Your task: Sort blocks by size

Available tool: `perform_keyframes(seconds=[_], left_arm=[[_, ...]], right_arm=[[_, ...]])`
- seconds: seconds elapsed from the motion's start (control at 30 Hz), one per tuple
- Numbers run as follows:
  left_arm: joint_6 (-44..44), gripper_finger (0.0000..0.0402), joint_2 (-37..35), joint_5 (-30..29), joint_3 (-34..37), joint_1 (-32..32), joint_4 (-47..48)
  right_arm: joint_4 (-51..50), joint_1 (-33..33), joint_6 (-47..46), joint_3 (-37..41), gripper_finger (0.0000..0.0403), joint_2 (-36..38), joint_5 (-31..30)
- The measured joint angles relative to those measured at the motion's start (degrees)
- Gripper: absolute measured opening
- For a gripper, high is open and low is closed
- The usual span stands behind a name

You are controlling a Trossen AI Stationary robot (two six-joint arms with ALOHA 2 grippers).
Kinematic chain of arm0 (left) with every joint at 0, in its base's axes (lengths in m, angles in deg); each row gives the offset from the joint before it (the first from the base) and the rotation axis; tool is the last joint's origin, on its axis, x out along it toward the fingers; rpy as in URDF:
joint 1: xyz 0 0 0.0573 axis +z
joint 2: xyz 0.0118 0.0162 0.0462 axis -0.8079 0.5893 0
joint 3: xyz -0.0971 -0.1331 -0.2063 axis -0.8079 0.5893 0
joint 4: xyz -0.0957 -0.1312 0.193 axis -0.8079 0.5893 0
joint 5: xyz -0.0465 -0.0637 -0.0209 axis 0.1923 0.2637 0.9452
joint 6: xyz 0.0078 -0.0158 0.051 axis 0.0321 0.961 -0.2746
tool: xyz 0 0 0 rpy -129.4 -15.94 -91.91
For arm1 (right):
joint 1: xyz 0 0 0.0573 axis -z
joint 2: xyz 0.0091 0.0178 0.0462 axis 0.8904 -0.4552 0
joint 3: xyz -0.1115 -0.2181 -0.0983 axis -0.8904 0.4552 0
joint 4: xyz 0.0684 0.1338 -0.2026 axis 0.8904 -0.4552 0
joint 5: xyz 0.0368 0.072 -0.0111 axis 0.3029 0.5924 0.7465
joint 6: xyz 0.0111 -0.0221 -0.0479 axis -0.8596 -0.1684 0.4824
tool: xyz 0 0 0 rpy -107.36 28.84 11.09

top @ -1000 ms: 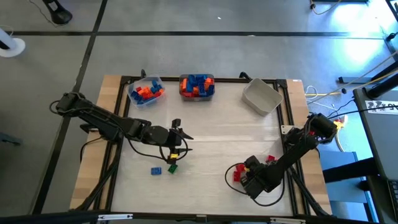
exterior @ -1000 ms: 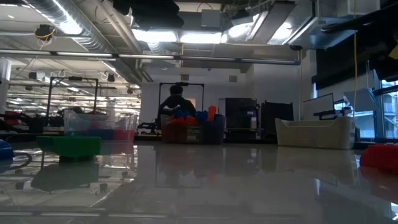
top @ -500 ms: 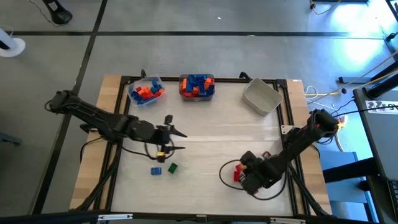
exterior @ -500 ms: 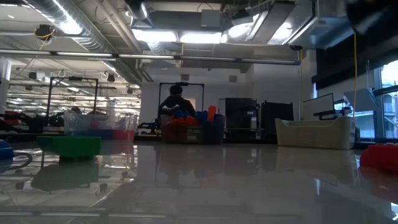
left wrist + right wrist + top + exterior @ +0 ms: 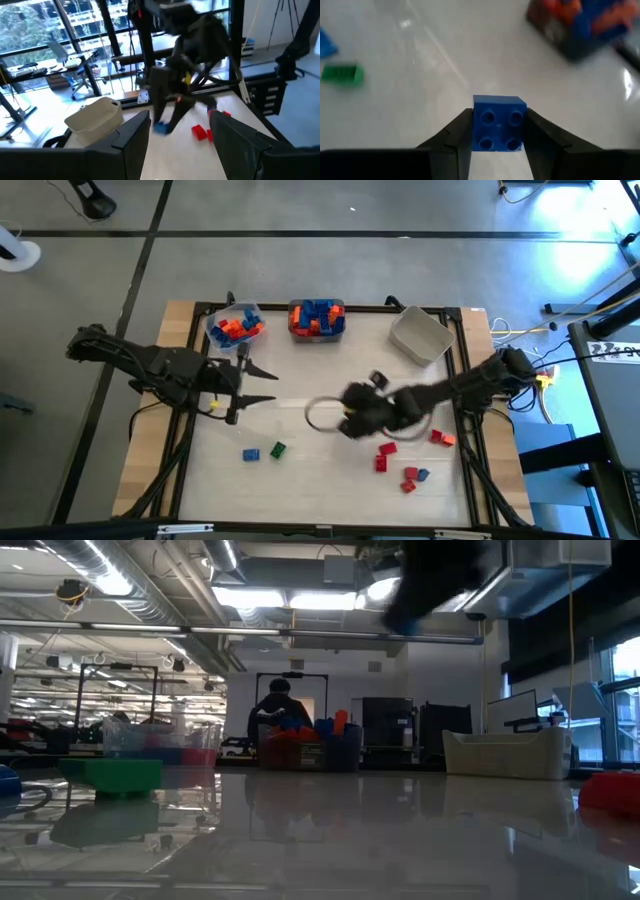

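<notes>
Blocks sort mid-carry: right pincer [image 5: 497,145] grips blue four-stud block [image 5: 498,122] over bench [image 5: 330,390] centre; next, release in matching bin [image 5: 317,319] at 12 o'clock; left pincer [image 5: 258,384] open, idle.

Looking straight down on the whole table [image 5: 330,370] up high, skimming level across it down low, riding each wrist close in; all but the left wrist view catching the brick bin [image 5: 317,319].

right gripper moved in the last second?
Yes. The right gripper, holding a blue block, swung from the red blocks toward table centre.
</notes>
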Motion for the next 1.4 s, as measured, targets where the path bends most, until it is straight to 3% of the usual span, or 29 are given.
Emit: perform_keyframes(seconds=[0.2,0.33,0.53,0.63,0.77,1.03,1.4], left_arm=[[0.34,0.0196,-1.49,0.02,0.00,1.66,0.12],[0.03,0.0196,-2.06,-0.04,0.00,2.74,-2.07],[-1.21,0.0196,-3.09,-0.58,0.00,4.93,-3.55],[-1.37,0.0196,-3.49,-1.69,0.00,6.32,-4.86],[-1.37,0.0196,-3.47,-2.10,0.00,8.36,-6.13],[-1.15,0.0196,-3.41,-2.10,0.00,11.31,-5.85],[-1.06,0.0196,-2.90,-2.08,0.00,12.25,-6.17]], right_arm=[[24.45,10.98,23.36,0.04,0.0141,-4.75,0.31],[44.10,17.36,35.17,0.09,0.0140,-11.34,8.15],[74.10,25.16,38.89,-0.04,0.0140,-22.54,20.95],[82.60,28.03,38.87,-2.88,0.0140,-28.61,25.14],[84.14,30.18,38.85,-11.44,0.0140,-35.77,26.73],[76.72,32.60,39.25,-31.68,0.0142,-46.48,28.17],[75.66,37.03,35.48,-50.15,0.0142,-59.18,28.21]])
